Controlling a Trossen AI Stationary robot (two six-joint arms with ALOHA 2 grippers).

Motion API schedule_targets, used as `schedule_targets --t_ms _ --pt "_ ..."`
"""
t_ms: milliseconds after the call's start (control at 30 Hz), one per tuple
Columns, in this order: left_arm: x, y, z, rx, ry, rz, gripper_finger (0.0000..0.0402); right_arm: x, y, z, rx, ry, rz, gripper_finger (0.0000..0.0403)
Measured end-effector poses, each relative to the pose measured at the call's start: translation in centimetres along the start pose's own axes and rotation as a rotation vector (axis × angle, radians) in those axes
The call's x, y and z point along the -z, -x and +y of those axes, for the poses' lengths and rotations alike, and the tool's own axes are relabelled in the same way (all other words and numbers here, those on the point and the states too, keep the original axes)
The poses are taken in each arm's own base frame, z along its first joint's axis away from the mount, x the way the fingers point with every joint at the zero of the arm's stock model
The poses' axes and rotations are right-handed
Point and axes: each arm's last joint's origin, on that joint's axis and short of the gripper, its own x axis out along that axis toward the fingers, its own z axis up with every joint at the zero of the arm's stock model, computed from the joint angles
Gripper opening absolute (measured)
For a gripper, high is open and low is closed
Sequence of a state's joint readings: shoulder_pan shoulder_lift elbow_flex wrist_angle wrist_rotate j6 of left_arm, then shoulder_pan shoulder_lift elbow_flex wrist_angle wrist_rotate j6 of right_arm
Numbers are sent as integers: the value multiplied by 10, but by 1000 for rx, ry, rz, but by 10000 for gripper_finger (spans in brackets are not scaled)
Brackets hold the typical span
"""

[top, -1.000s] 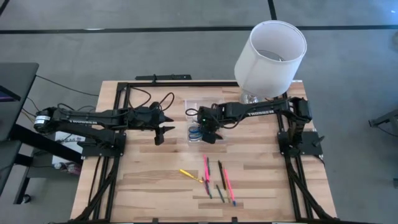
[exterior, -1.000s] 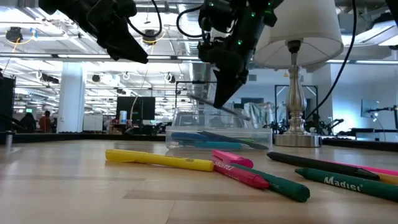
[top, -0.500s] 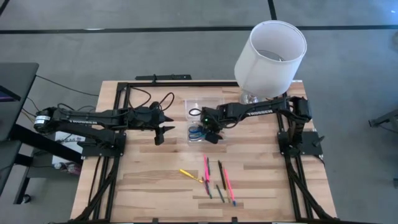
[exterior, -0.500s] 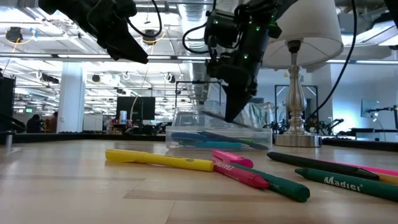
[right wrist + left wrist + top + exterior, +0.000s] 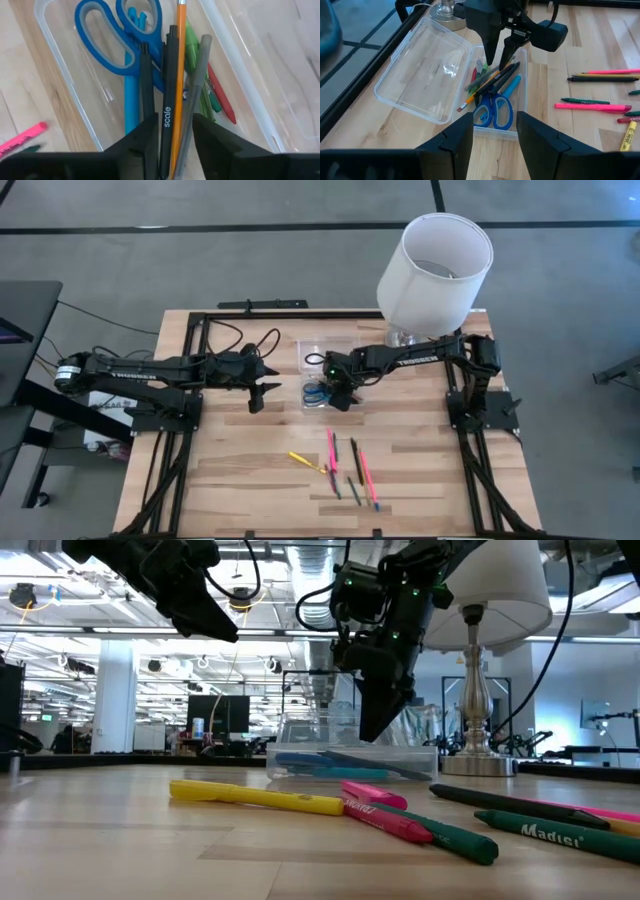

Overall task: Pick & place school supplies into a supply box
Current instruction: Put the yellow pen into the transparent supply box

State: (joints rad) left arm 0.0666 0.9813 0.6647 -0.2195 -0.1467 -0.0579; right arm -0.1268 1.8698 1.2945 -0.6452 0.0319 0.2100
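The supply box (image 5: pixel 522 102), a clear case, sits mid-table with its lid (image 5: pixel 420 70) lying open on its far side. In it lie blue scissors (image 5: pixel 112 30), a black pen marked "scale" (image 5: pixel 167 100), an orange pencil, a grey pen, and green, red and blue pens. My right gripper (image 5: pixel 173 150) points down into the box (image 5: pixel 322 392), open. Its fingers stand on either side of the black pen without touching it. More school supplies (image 5: pixel 345 465) lie loose on the table's near half. My left gripper (image 5: pixel 495 135) hangs open to the left of the box, holding nothing.
A lamp with a large white shade (image 5: pixel 435 270) stands on a chrome base (image 5: pixel 480 762) at the far right, just behind the box. A black frame (image 5: pixel 190 360) runs along the table's edges. Bare wood lies between the box and the loose pens.
My right gripper has sunk toward the box, rolled a little and opened, letting go of a thin dark pen. That pen hung slanting below the fingers a second ago and now lies in the box on the other supplies.
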Motion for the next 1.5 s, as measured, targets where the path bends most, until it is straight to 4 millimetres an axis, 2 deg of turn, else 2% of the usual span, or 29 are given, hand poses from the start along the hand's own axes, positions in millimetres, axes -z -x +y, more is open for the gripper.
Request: schedule_targets --t_ms 167,367,567,700,833,1100,1267,1500 --pt "0 0 -2 71 19 4 146 0 6 2 -5 10 -10 127" --pt "4 -8 -12 349 13 64 146 -2 43 16 -16 126 -146 123" --pt "10 -26 -26 423 -7 108 146 11 82 14 -14 189 -250 113" --pt "12 -42 -39 456 -27 104 146 35 101 4 -21 159 -300 112" --pt "16 -60 -49 478 -1 103 146 69 114 -3 -41 110 -325 111" --pt "19 -94 -62 557 118 205 145 137 128 0 -169 36 -459 111" --pt "20 -106 -85 628 -13 235 131 171 127 0 -213 -9 -464 111" --pt "26 -122 -120 617 -181 278 110 199 122 0 -209 -37 -488 111"
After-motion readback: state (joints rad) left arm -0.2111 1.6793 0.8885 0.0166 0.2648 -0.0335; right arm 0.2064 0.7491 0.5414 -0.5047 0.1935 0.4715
